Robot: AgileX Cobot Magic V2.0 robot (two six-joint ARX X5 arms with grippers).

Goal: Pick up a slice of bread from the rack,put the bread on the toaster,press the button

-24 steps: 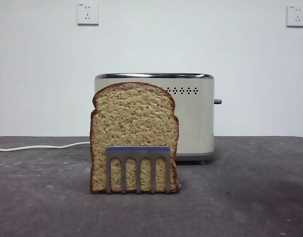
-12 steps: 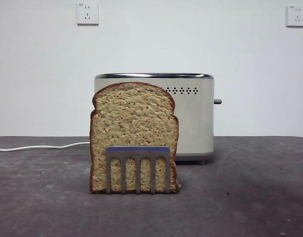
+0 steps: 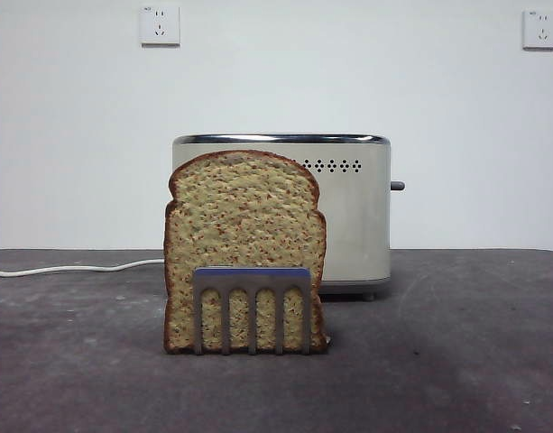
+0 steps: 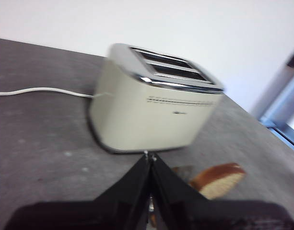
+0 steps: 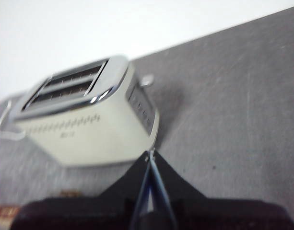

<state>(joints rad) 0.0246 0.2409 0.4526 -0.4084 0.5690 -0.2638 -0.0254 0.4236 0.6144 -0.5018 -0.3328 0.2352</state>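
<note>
Tan slice of bread (image 3: 244, 248) stands in the rack (image 3: 252, 308) for you (mid-table); both grippers' jaws closed, empty.

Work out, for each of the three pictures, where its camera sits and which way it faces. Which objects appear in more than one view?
Front view: low, table height, looking level at the slice of bread in the rack, toaster behind; no arm shows.
Left wrist view: above, facing the toaster; left gripper shut.
Right wrist view: above the toaster's button end; right gripper shut.
Shared: toaster and bread in all.
</note>
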